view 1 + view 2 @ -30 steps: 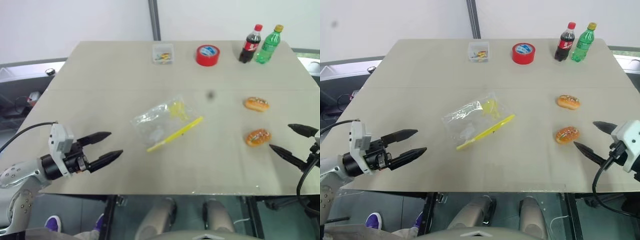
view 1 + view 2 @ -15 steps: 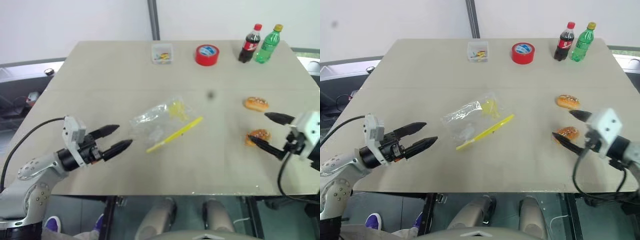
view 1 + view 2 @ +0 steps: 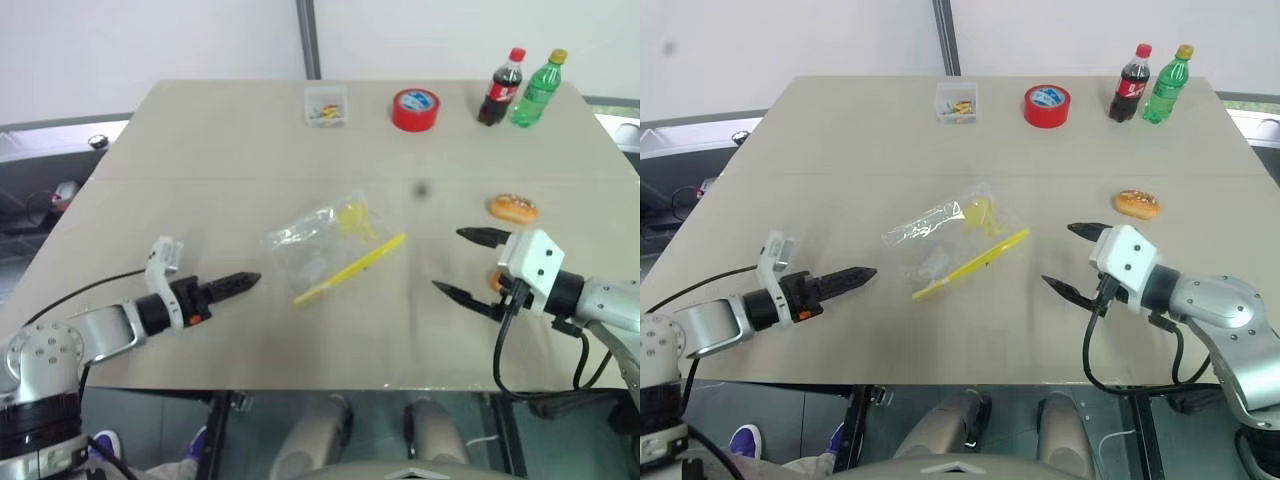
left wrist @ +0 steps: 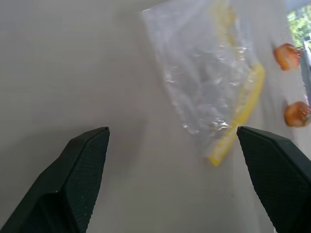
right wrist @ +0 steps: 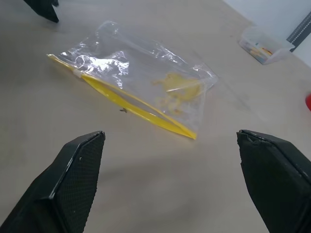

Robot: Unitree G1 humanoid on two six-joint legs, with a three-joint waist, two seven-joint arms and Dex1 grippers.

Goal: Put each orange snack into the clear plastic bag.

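**Both arms point at the bag; the snacks lie behind the right gripper**

The clear plastic bag (image 3: 325, 245) lies flat mid-table, its yellow seal strip running diagonally, between the two grippers. The left gripper (image 3: 240, 282) sits just beside the bag's near-left corner, pointing along the table toward it, fingers spread. The right gripper (image 3: 463, 262), jaws wide and empty, points leftward at the seal strip. One orange snack (image 3: 513, 208) rests farther back on the right; the other snack (image 4: 297, 114) sits close behind the right gripper's body, so the right arm is nearer both.
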